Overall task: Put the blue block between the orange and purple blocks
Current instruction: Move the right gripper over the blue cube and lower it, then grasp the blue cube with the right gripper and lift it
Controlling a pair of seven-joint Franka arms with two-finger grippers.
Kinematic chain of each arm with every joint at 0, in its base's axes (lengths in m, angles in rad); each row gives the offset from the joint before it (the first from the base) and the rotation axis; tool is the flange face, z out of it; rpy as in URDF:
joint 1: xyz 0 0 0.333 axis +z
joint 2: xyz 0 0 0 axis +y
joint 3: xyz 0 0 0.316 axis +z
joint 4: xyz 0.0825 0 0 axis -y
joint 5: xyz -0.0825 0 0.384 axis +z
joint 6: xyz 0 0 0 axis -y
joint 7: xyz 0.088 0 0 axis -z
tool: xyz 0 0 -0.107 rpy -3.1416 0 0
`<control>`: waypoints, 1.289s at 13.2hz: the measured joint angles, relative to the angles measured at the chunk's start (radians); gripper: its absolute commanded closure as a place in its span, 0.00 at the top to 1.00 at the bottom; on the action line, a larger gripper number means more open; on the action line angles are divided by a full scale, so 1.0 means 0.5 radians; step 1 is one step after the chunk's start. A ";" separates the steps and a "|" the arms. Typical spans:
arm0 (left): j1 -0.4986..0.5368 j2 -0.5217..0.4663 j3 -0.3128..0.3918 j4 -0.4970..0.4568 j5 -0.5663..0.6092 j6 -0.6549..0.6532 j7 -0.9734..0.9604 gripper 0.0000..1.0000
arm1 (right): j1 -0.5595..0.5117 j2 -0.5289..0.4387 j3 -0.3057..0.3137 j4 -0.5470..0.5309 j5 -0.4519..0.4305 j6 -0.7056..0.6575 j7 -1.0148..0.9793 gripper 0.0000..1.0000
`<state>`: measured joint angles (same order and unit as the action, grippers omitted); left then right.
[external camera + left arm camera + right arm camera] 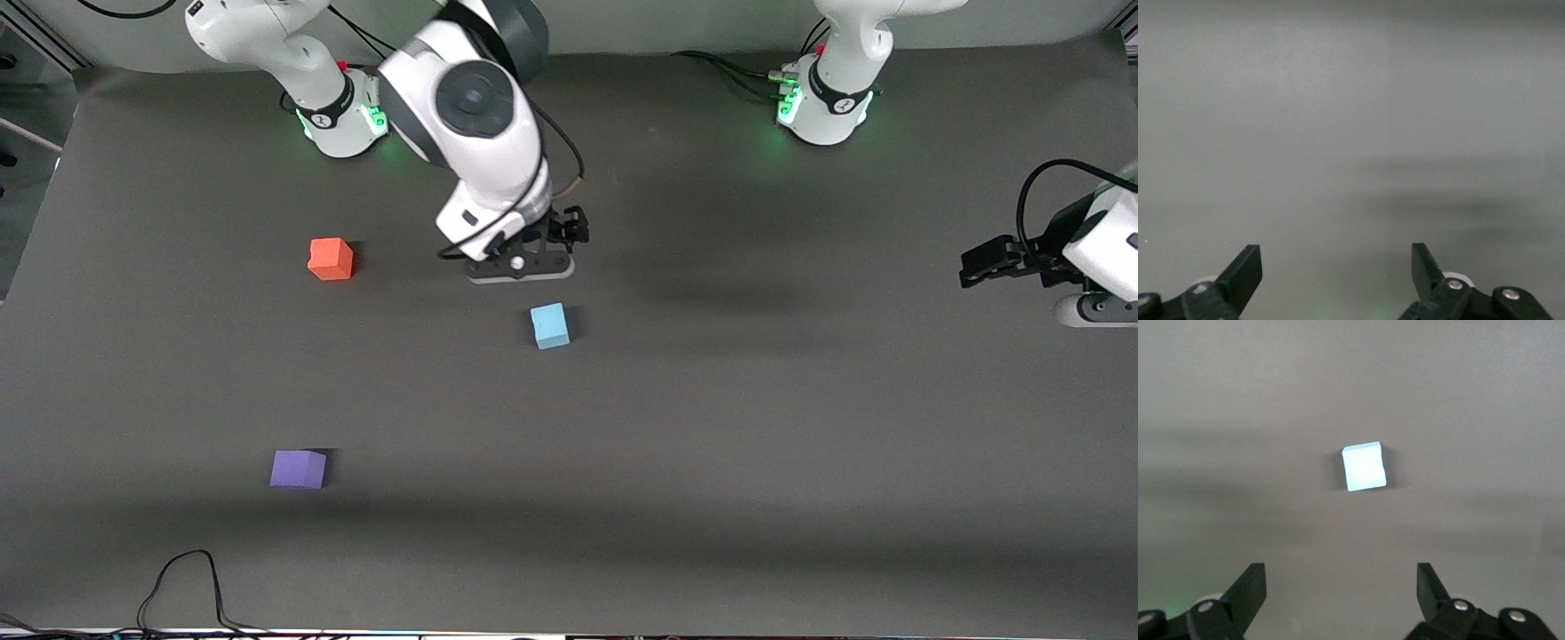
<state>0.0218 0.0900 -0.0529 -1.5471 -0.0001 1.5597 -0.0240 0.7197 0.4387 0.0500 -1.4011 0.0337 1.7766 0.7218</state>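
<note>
Blue block [1364,467] on worktop [800,427], ahead of right gripper [1341,593], fingers [1248,593] spread, empty; left gripper [1337,277] likewise released.

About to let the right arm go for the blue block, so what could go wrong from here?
1. The blue block sits skewed to the open right gripper, so the fingers may catch corners and twist it.
2. The orange block and purple block lie well apart, and a careless drop could land off their line.
The left gripper waits open at its end of the table.

Even soft overhead light, faint shadows, blurred wrist views
</note>
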 measured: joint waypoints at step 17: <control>-0.170 -0.008 0.183 -0.060 0.000 0.049 0.014 1.00 | 0.084 0.403 -0.074 -0.784 -0.478 1.434 -0.042 0.84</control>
<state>-0.0633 0.0859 0.0388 -1.5773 0.0001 1.5844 -0.0170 0.7618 0.6402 0.0130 -1.7928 -0.2053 2.4934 0.7007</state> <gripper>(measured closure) 0.000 0.004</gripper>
